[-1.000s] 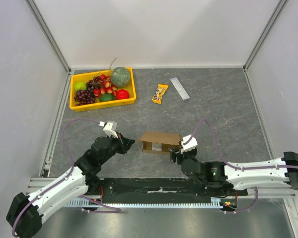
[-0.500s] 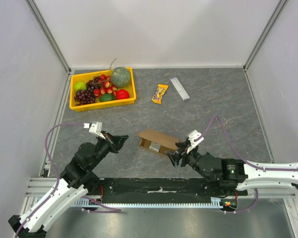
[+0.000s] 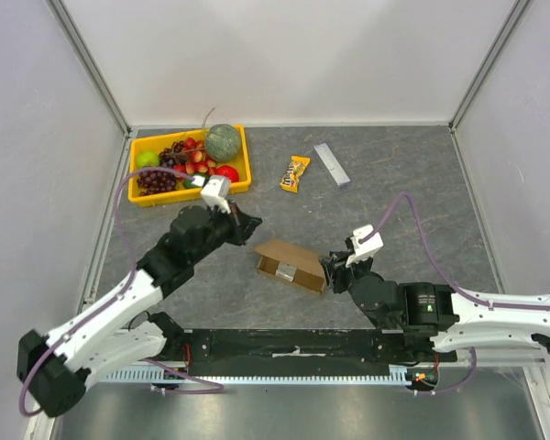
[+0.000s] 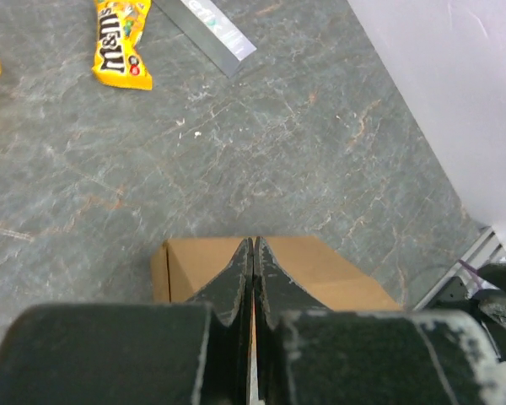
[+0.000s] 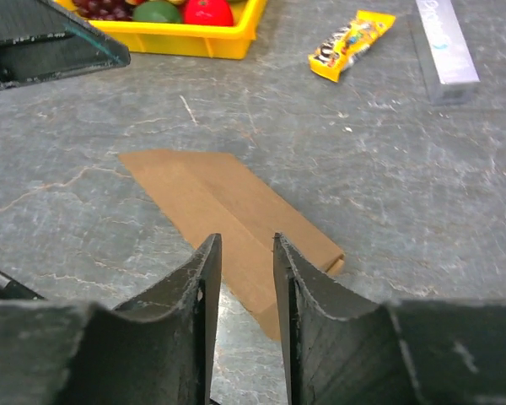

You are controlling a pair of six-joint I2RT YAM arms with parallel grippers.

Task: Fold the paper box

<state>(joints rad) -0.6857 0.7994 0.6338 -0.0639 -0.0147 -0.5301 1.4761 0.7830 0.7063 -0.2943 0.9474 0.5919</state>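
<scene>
Right gripper [image 5: 246, 240] holds its two fingers a narrow gap apart, over the right end of the paper box [image 5: 211, 202]. Cardboard shows in the gap, but whether the pads touch it cannot be told. Left gripper [image 4: 253, 245] has its fingers pressed together on nothing, its tip over the far left part of the box.

From above, the tabletop [image 3: 394, 202] carries the box close to the middle of its near edge, skewed so that its left end lies farther from that edge than its right end. The box looks partly folded, with an opening along its near side, so the step in hand is probably closing it up.

To do that well, the closed left tip should likely press on the top panel to pin the box. The right fingers should take only the loose end flap and fold it in slowly, so the box does not slide.

The box lies between the two grippers, the left one at its far left corner, the right one above its near right end
</scene>
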